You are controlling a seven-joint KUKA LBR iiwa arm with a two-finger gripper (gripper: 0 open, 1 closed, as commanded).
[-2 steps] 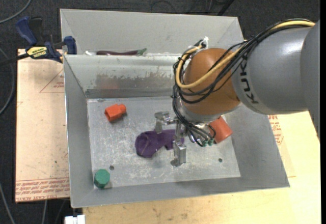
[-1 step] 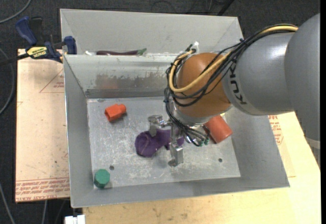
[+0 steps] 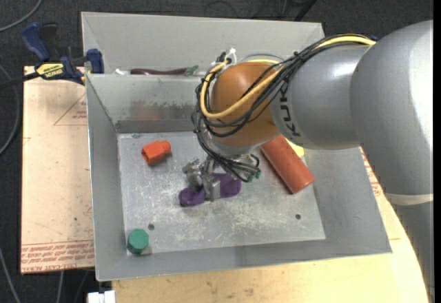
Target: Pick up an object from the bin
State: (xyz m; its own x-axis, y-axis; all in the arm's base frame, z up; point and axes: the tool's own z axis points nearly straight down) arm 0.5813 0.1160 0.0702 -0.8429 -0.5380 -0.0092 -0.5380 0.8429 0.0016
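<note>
My gripper point(image 3: 204, 180) is low in the middle of the bin, right on top of a purple, flat, elongated thing point(image 3: 231, 188) that lies on the floor. The purple thing's ends stick out to the left and right from under the gripper. An orange-red cylinder point(image 3: 287, 164) lies just to the right of the gripper, slanting toward the front right. A small orange block point(image 3: 156, 151) rests on the floor to the left and a little further back.
A green round cap-like piece point(image 3: 138, 241) sits in the front left corner of the bin. A bit of something yellow point(image 3: 297, 150) peeks out behind the orange-red cylinder. The arm with its orange cover and cables hangs over the bin's back right part.
</note>
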